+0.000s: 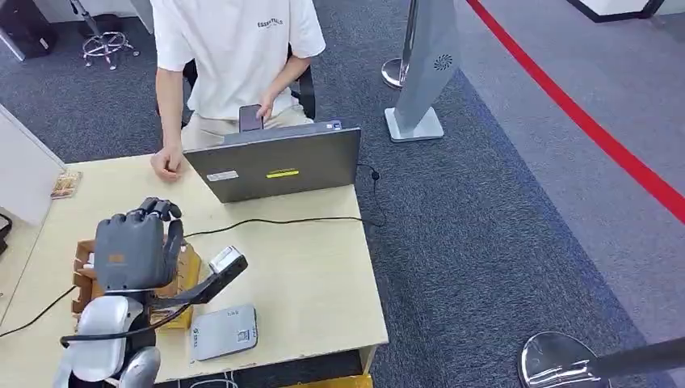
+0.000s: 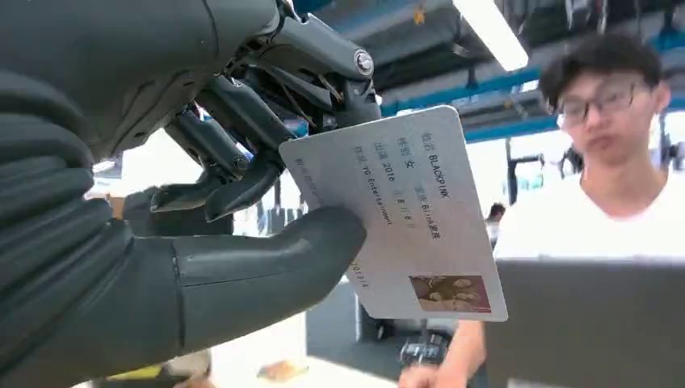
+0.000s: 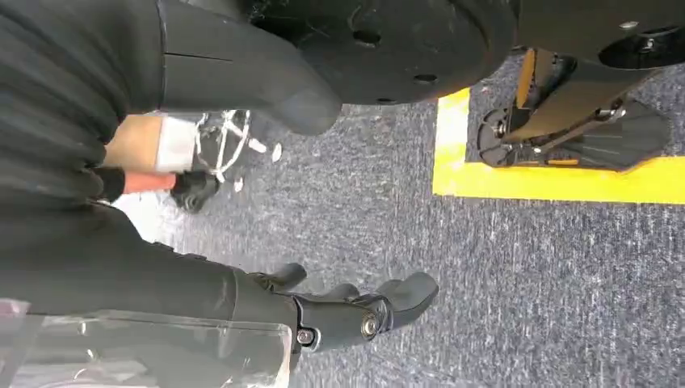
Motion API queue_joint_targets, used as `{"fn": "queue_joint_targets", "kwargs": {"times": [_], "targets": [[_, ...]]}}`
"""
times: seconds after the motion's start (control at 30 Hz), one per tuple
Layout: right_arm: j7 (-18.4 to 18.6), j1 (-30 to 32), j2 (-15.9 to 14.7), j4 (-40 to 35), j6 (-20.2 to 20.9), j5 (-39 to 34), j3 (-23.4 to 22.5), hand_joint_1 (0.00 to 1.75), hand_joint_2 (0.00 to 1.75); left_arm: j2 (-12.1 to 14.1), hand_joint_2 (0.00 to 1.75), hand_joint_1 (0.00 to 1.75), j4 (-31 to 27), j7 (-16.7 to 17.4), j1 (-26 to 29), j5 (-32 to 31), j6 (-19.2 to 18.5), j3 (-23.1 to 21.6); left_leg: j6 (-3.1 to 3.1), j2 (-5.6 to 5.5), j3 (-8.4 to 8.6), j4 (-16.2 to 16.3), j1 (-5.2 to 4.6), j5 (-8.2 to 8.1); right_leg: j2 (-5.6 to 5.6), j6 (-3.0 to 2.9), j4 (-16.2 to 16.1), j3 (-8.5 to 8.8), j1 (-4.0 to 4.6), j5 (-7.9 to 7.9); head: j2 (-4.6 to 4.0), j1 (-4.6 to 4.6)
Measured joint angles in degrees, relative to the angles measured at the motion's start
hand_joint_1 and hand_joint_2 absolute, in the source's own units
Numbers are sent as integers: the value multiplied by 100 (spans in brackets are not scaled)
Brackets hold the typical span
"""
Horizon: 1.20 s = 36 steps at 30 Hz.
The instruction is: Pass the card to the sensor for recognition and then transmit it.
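L robot hand grips the card btwn thumb and darker fingers; card sticks out past the fingertips, printed face w/ photo toward the wrist cam, long axis running across the fingers. In the head view the L robot hand is raised over the tabletop, back of hand to cam, so the card itself is hidden there.

Key relation: the sensor, judged to be the flat grey box w/ a label near the tabletop's front edge, lies below and to the robot's right of the hand, closer to the body. A black bracket w/ a small head sits just beside the hand; which one reads the card can't be told.

R robot hand hangs over carpet, fingers stretched out, holding nothing, well apart; L is the nearer.

Person sits behind the laptop. Cardboard box mostly covered by the hand.
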Motion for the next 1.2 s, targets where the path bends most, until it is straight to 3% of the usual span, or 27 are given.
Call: {"fn": "queue_joint_targets", "kwargs": {"times": [0.13, 0.43, 0.53, 0.7, 0.8, 1.2], "targets": [[35, -17, -13, 26, 2, 83, 92, 0, 175, 127, 175, 175, 61, -2, -660, -55, -35, 92, 0, 4, 2, 0, -1, 0, 7, 0, 0, 3, -1, 1, 0, 2], [90, -19, -35, 72, 22, 140, 188, 0, 175, 247, 175, 175, 144, 90, -1049, -319, 31, 129, 0, 2, -4, 0, 0, 0, 4, 0, -1, -3, 0, 1, 0, 4], [105, -20, -52, 83, 55, 227, 282, 0, 175, 519, 175, 175, 486, 208, -1606, -514, 202, 256, -5, 1, -1, 0, 1, 4, 3, -2, 3, -2, 0, 2, 0, 4], [2, 35, -96, 133, 63, 308, 402, 0, 175, 1237, 175, 175, 1284, 422, -2543, -529, 354, 299, -12, 7, 4, 0, 5, 12, 12, -10, 7, -5, 4, 7, 0, 2], [59, 38, -116, 159, 70, 385, 461, 0, 175, 1416, 175, 175, 1650, 487, -2890, -529, 291, 299, -12, 7, 2, 0, 5, 12, 13, -9, 8, -5, 4, 7, 0, 2], [9, 39, -125, 162, 72, 391, 559, 0, 175, 1438, 175, 175, 2090, 501, -3183, -531, 188, 299, -9, 7, -2, 0, 1, 10, 13, -8, 4, -6, 1, 8, 0, 2]]}}
